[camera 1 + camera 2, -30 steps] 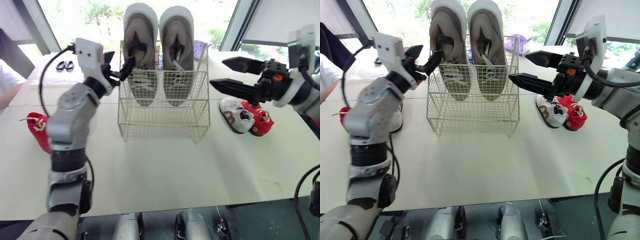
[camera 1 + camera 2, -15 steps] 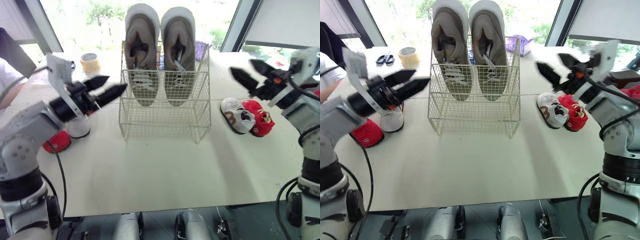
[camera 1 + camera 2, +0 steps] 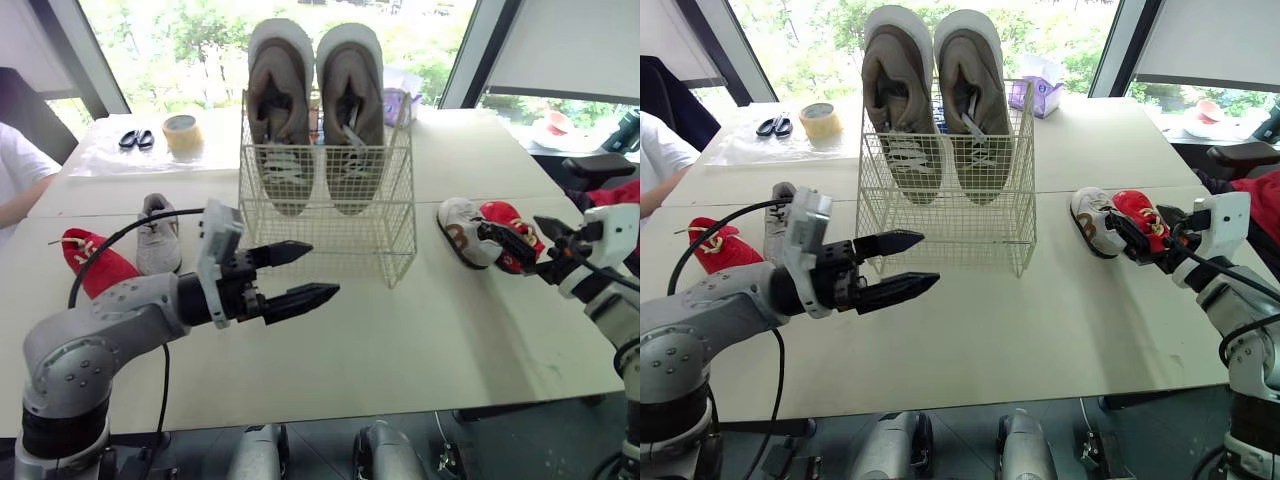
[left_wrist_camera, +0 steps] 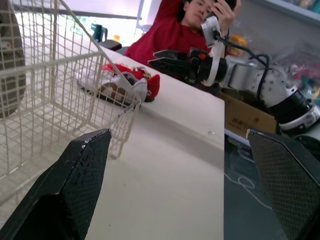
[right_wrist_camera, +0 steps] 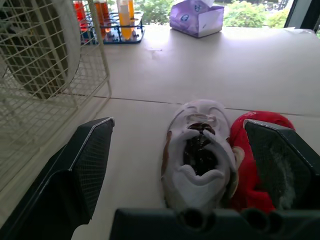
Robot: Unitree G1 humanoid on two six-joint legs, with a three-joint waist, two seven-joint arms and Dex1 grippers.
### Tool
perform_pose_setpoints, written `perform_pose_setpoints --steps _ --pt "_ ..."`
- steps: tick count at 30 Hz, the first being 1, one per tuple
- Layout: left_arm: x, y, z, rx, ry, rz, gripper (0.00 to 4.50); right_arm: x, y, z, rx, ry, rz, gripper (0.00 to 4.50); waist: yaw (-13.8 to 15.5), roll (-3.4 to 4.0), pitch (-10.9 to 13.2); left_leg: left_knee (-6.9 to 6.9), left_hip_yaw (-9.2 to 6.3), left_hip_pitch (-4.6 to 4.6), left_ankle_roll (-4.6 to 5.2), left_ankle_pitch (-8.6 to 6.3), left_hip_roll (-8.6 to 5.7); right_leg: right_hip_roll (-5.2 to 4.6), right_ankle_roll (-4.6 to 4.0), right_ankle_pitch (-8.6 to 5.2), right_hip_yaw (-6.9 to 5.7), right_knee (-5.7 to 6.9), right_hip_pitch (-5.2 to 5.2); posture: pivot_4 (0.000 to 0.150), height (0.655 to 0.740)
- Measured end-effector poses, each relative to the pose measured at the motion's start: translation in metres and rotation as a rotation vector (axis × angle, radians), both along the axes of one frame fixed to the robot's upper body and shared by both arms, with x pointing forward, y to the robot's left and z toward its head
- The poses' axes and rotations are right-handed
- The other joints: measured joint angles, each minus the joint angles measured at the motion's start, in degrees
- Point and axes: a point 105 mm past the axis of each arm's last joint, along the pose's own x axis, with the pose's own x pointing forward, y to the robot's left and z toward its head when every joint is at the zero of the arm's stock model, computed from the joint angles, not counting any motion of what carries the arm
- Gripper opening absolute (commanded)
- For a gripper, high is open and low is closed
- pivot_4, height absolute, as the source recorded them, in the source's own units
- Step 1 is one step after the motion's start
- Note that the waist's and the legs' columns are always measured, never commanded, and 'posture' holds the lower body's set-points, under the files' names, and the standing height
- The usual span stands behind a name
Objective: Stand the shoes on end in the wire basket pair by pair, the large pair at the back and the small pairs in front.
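Observation:
A white wire basket (image 3: 325,215) stands mid-table with the large grey pair (image 3: 281,110) upright on end along its back. My left gripper (image 3: 322,270) hovers open and empty, low over the table in front of the basket's left half. On the right lie a small white-and-brown shoe (image 3: 462,228) and a small red shoe (image 3: 505,225) side by side. My right gripper (image 3: 1145,228) is open just right of them, its fingers pointing at the pair; the white shoe (image 5: 200,165) lies between the spread fingers. On the left lie a small grey shoe (image 3: 157,235) and a red shoe (image 3: 95,265).
A tape roll (image 3: 182,130) and scissors (image 3: 132,138) sit at the back left, a purple tissue box (image 3: 1038,85) behind the basket. A person's white sleeve (image 3: 20,175) shows at the left edge; a person in red (image 4: 175,30) is beyond the right side.
My left gripper has swung from beside the basket's left wall down to its front. My right gripper has dropped from beside the basket's top to the small shoes on the right.

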Motion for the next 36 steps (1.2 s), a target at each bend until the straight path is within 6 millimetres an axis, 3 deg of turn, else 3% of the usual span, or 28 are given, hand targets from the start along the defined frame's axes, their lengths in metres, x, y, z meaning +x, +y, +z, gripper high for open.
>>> perform_pose_setpoints --steps 5,11,14,31,34,36 --pt "0.0 -0.004 -0.002 0.02 -0.022 -0.014 4.47 0.0 0.0 -0.019 0.045 0.042 -0.005 4.5 -0.2 0.0 0.0 -0.02 -0.02 0.01 0.01 -0.01 0.01 0.02 0.0 0.0 0.0 -0.01 0.0 0.15 0.6797" --pt "0.002 -0.002 -0.004 0.048 -0.032 -0.004 4.47 0.006 0.006 -0.058 0.109 0.132 0.007 4.5 -0.1 0.02 0.0 -0.01 -0.02 0.0 0.01 -0.01 0.0 0.01 0.0 0.0 0.01 -0.01 -0.01 0.15 0.6797" --pt "0.001 -0.003 -0.003 0.04 -0.023 -0.004 4.47 0.01 0.003 -0.063 0.12 0.128 0.0 4.5 -0.2 0.02 0.0 -0.01 -0.02 0.01 0.03 -0.02 0.01 0.02 0.0 0.0 0.01 -0.02 0.0 0.15 0.6797" --pt "0.002 -0.002 -0.004 0.051 -0.018 0.031 4.47 0.074 -0.005 -0.084 0.132 0.074 -0.101 4.5 -0.5 0.05 0.0 -0.04 -0.01 0.01 -0.11 0.06 0.02 0.03 0.0 0.0 0.01 -0.02 -0.03 0.15 0.6797" --pt "0.001 -0.001 -0.004 0.062 -0.017 0.029 4.5 0.083 0.0 -0.084 0.127 0.054 -0.112 3.61 -0.5 0.05 0.0 -0.03 0.0 0.0 -0.11 0.07 0.01 0.03 0.0 0.0 0.01 -0.03 -0.02 0.15 0.6797" --pt "0.001 0.0 -0.004 0.066 -0.015 0.025 4.5 0.087 0.002 -0.084 0.119 0.04 -0.12 2.73 -0.4 0.05 0.0 -0.02 0.0 0.0 -0.12 0.07 0.01 0.02 0.0 0.0 0.01 -0.03 -0.02 0.15 0.6797"
